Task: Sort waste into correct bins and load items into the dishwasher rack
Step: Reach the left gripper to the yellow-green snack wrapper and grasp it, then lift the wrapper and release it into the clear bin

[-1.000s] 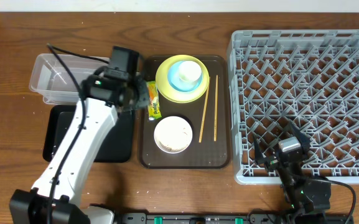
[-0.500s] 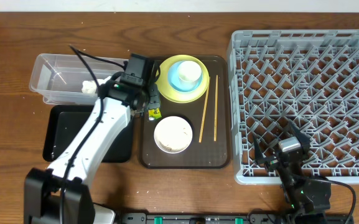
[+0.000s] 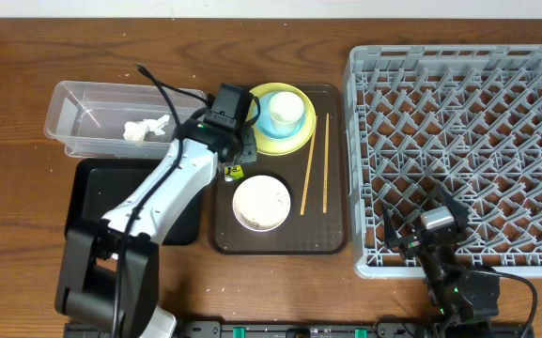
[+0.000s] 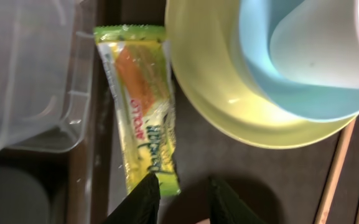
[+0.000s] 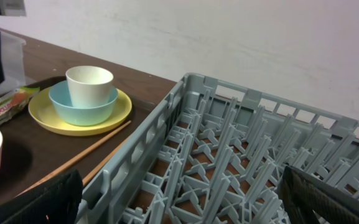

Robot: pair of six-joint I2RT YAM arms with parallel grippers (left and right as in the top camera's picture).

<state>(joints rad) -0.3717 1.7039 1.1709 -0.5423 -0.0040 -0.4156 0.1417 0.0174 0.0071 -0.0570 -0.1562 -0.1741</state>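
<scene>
Underneath everything, a brown wooden table [image 3: 26,56]. On its right side, the grey dishwasher rack [image 3: 357,169], square and latticed with upright pegs. Just left of the rack, a dark brown serving tray [image 3: 334,233] carrying the dishes.

From the near left, the white left arm [image 3: 172,183], slanting across the black tub [image 3: 87,207] toward the tray's far-left corner. At far left, the clear tub [image 3: 78,136], close against the black tub's far edge.

On the far part of the tray, the yellow plate [image 3: 289,144]. Nearer on the tray and apart from the plate, the whitish bowl [image 3: 260,203], upright. On the plate, the light blue bowl [image 5: 86,107], and upright inside that bowl the small white cup [image 3: 286,110]. To the right of the plate and whitish bowl, the wooden chopsticks [image 3: 325,164], laid far to near on the tray, side by side without touching.

Along the tray's left edge, between plate and clear tub, the green-and-orange snack wrapper [image 4: 142,118], lying flat and lengthwise. Inside the clear tub, toward its right end, the crumpled white scrap [image 3: 144,129].

Over the wrapper's near end, the left gripper [image 4: 182,199]. Jaws a little apart, only bare tray between them. One fingertip [image 4: 143,196] overlapping the wrapper's near corner, contact impossible to judge. Over the rack's near-left corner, the right gripper [image 5: 182,196], jaws spread wide, clamped on nothing.
</scene>
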